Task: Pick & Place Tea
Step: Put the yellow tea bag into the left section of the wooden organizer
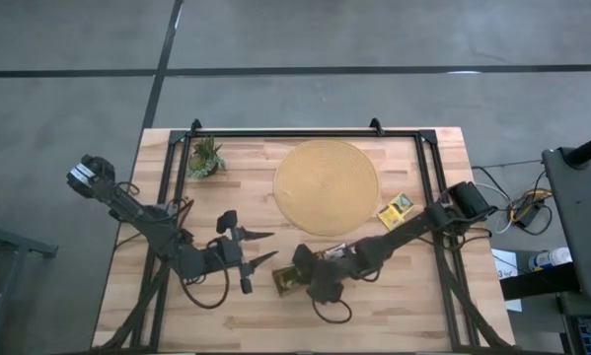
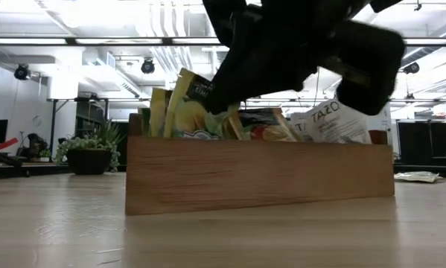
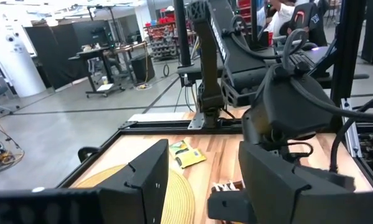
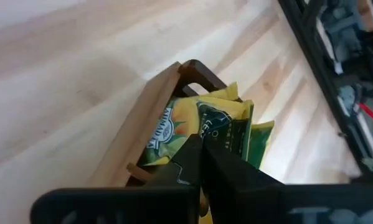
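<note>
**Right gripper reaching into the tea tray**

The right gripper hangs over the wooden tray at the table's near edge, jaws closed just above the yellow tea sachets; whether one is pinched is unclear. Picking seems underway. Next: open the jaws at the tray. The left gripper waits open, left of the tray.
</note>
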Action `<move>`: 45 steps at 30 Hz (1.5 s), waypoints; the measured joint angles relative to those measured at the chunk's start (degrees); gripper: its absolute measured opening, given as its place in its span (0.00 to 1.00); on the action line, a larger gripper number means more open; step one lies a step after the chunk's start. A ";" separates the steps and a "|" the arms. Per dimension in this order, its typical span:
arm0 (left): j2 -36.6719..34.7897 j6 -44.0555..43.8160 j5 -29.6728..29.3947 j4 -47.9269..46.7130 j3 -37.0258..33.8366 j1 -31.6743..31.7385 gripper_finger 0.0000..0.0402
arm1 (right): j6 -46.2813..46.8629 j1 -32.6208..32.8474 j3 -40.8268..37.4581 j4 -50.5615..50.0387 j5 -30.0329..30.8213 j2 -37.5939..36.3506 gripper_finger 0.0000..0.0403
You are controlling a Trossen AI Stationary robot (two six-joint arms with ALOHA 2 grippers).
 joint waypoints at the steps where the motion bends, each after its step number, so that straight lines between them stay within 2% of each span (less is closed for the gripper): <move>1: 0.00 0.00 0.00 0.00 -0.06 0.00 0.47 | 0.20 0.01 -0.17 0.01 -0.62 -0.04 0.02; 9: 0.02 -0.04 -0.02 0.02 -0.13 0.11 0.47 | 3.41 -0.42 -0.41 -0.34 -1.54 -0.06 0.02; 14: 0.02 -0.11 -0.01 0.02 -0.18 0.11 0.47 | 4.68 -0.99 -0.54 -1.91 -8.88 -0.08 0.02; 16: 0.03 -0.13 -0.02 -0.02 -0.26 0.11 0.47 | 5.19 -1.04 -0.59 -1.78 -9.93 -0.08 0.02; 23: 0.04 -0.13 -0.02 -0.02 -0.35 0.11 0.47 | 5.29 -1.07 -0.52 -1.24 -9.25 0.01 0.02; 28: 0.04 -0.13 -0.02 -0.03 -0.35 0.11 0.47 | 7.49 -1.37 -0.52 1.51 -5.94 1.90 0.02; 32: 0.04 -0.24 -0.02 -0.07 -0.35 0.11 0.47 | 5.14 -1.37 -0.49 5.09 -5.27 4.54 0.02; 38: 0.07 -0.29 -0.02 -0.45 -0.35 0.11 0.47 | 4.01 -1.33 1.74 4.33 -3.94 6.39 0.02; 45: 0.08 -0.33 -0.02 -0.87 -0.37 0.11 0.47 | 4.42 -1.32 2.06 3.27 -3.23 3.80 0.10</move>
